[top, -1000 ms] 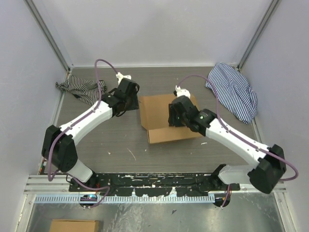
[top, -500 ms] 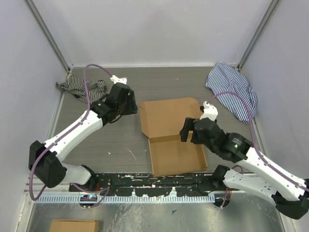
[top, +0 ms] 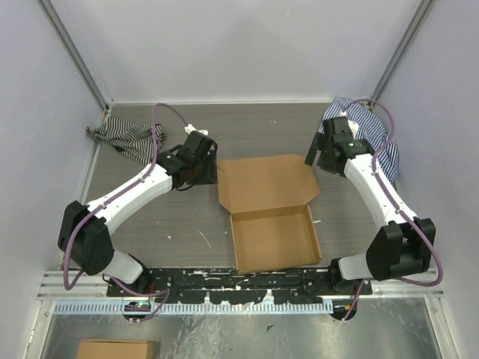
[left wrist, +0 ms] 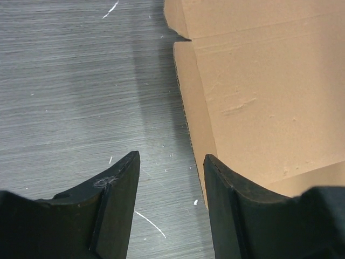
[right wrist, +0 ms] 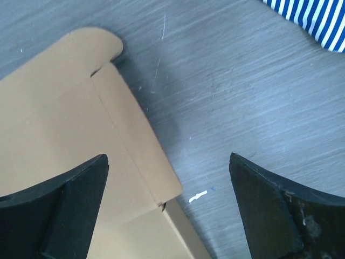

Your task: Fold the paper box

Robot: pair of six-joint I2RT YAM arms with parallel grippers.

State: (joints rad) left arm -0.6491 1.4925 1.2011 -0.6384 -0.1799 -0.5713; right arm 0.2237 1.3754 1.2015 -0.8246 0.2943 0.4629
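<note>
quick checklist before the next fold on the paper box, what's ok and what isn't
1. Left gripper open: ok.
2. Right gripper open, holding nothing: ok.
3. Paper box lid lying flat on the table: ok.
4. Lid's left edge between the left fingers: not yet.
5. Right gripper touching the lid: no.
6. Blue striped cloth apart from the box: ok.

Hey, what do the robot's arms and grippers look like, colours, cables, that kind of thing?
The left arm and right arm have white links with black joints and bases. A purple cable loops along each. The left gripper and right gripper have matte black, wedge-shaped fingers, scuffed with pale marks.
</note>
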